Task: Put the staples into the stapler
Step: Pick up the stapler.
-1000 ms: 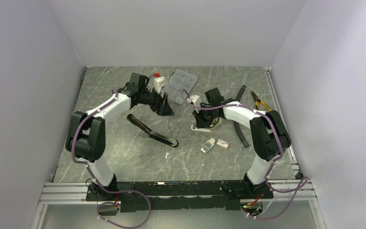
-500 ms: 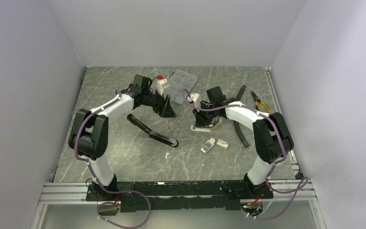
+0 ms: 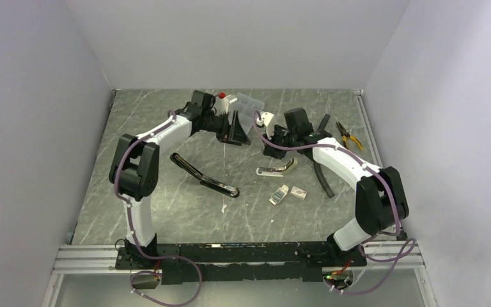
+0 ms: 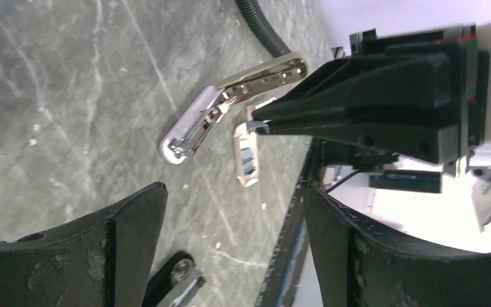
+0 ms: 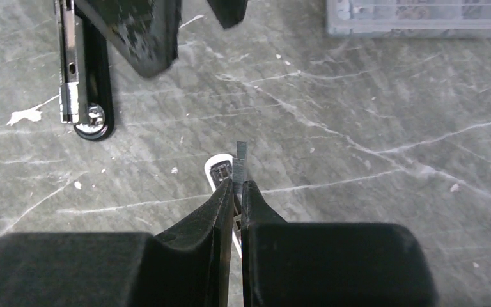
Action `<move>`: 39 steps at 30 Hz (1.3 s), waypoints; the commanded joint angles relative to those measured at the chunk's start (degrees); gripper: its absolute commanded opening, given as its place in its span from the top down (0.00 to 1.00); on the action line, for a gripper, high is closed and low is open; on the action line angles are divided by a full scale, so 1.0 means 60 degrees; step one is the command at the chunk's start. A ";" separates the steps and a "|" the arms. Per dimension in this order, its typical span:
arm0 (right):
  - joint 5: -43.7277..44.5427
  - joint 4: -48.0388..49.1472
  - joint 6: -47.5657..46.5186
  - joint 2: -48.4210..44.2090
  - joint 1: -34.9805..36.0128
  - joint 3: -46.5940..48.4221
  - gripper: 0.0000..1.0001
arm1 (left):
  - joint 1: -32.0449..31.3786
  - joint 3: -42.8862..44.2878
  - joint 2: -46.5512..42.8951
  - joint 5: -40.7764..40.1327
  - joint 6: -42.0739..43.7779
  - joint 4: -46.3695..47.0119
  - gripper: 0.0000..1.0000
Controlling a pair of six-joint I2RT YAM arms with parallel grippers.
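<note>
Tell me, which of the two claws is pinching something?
The right gripper: shut on a thin silvery staple strip; the left gripper stands open, empty.

Table [image 3: 166, 211]: grey marble-look surface, white veining, smooth, dull sheen; staples [image 5: 240, 158]: thin silvery metal strip, bright; right gripper [image 5: 238, 192]: fingers [image 5: 192, 236] black plastic, matt, smooth; left gripper [image 4: 233, 192]: fingers [image 4: 128, 243] black plastic, scuffed, pale speckling; stapler [image 5: 80, 64]: glossy black body, bare steel channel, shiny rivet; small white-and-brass tool [image 4: 230, 105]: polished chrome and brass-toned metal, white part looks plastic; compartment case [image 5: 415, 16]: clear plastic, slightly frosted; hose [image 4: 259, 25]: black, ribbed, faint gloss.
</note>
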 commanded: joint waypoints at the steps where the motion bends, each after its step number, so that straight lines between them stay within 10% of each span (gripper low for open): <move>1: 0.0771 0.0605 0.0321 -0.0393 0.0270 0.0279 0.95 | -0.0309 0.1049 0.0397 0.0543 -0.2019 -0.0444 0.19; 39: 0.1161 0.0457 0.0415 -0.0195 0.0576 0.0328 0.95 | -0.1068 0.1810 0.1720 0.0337 -0.2793 -0.0014 0.67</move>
